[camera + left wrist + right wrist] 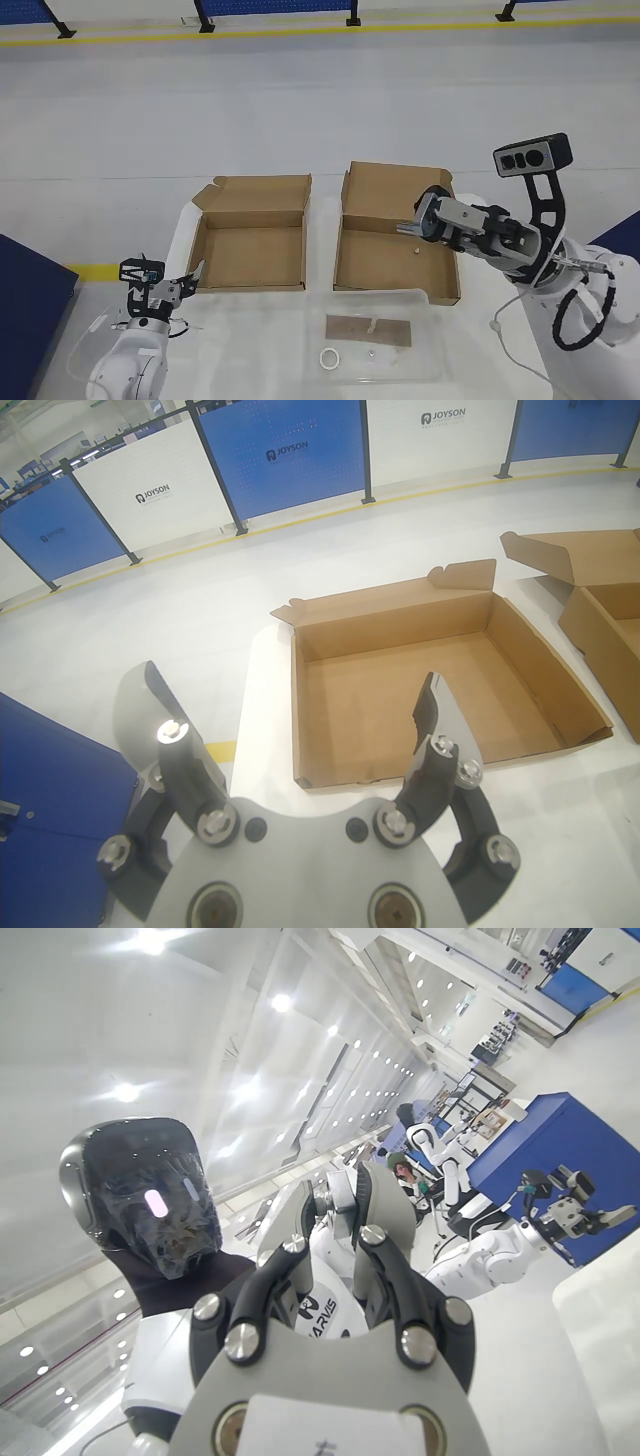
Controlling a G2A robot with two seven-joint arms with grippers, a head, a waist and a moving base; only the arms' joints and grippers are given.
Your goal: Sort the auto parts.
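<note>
Pinching a small silver metal part between the narrowed fingers of the right gripper, lifted over the right half of the right cardboard box. Appears to be a compact block with a short round stub, so probably light, rigid and hard, in no danger of crushing, yet smooth enough to slip or twist in a loose pinch. Best gripped across its flat opposite faces, rather than with one finger against the stub's end, as held now. Likely to bounce or roll if let go from high up, so better lowered close to the box floor before release.

Resting on the floor of that same right box, one small white part, near the gripper. Sitting just to the left, with a narrow gap between, the left cardboard box, lid flap folded back, with nothing seen inside. Lying nearer the robot on the white table, a clear plastic tray carrying a brown cardboard strip, a white ring and a couple of tiny white pieces, too small to identify.

Hovering beside the near left corner of the left box, the left gripper, spread wide and holding nothing
</note>
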